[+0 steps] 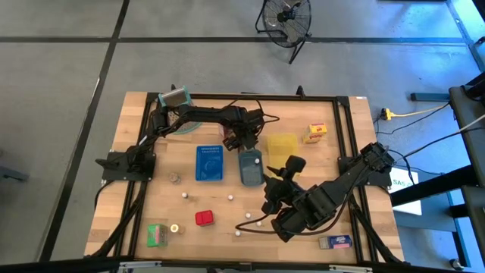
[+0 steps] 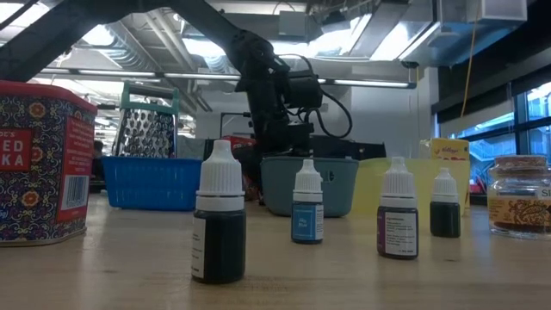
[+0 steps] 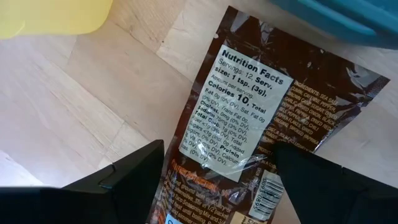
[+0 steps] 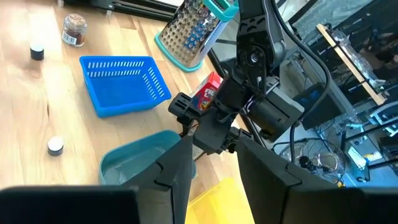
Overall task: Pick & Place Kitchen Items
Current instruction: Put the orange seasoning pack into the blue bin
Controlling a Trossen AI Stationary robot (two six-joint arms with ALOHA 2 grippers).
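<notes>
A: Now, left gripper [image 3: 214, 171] hangs right over the brown packet [image 3: 255, 118], jaws spread wide either side, nothing gripped yet.

B: And that packet lies flat on the table [image 1: 136, 189], label up, between the yellow tray [image 3: 53, 15] and the grey-blue tray [image 3: 339, 18].

A: My worry: flat, glossy film. If the fingers come down without biting an edge, I reckon they just skid across it.

B: Or they crumple it and push it under the grey-blue tray's rim.

A: Right gripper [image 4: 214, 168] hovers mid-table, looking at the left arm. Its fingers stand partly apart, and I see nothing between them.

B: The arms are near each other over those trays; a careless swing could clip one.

A: And the little bottles [image 2: 218, 224] nearby stand upright. One knock and they topple.
</notes>
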